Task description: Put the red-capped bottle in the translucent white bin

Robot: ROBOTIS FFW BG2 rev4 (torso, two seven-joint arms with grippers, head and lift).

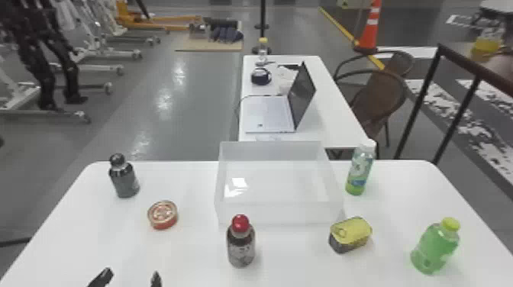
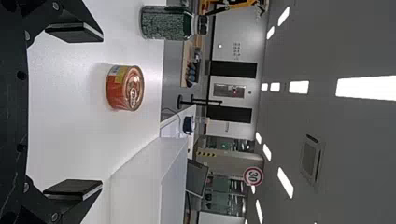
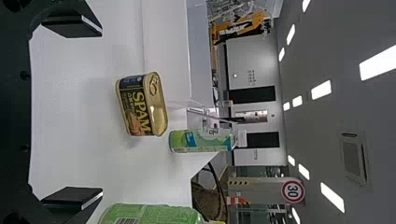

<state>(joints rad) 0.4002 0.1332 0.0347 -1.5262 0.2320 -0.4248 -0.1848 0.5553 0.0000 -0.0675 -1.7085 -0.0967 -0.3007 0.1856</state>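
"While I log, how's the red-capped bottle?"
"Upright, dark, round red cap, greyish label; head view, lower centre."
"Left gripper, right gripper?"
"Both spread wide, holding nothing."

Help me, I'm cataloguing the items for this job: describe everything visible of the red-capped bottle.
The red-capped bottle stands upright on the white table, outside the translucent white bin and on the robot's side of it. Its rounded, glossy red cap is on. Below are a dark shoulder and a squat, dark brownish body with a greyish printed label. It could be plastic or glass; I can't tell which. Only the table touches it.
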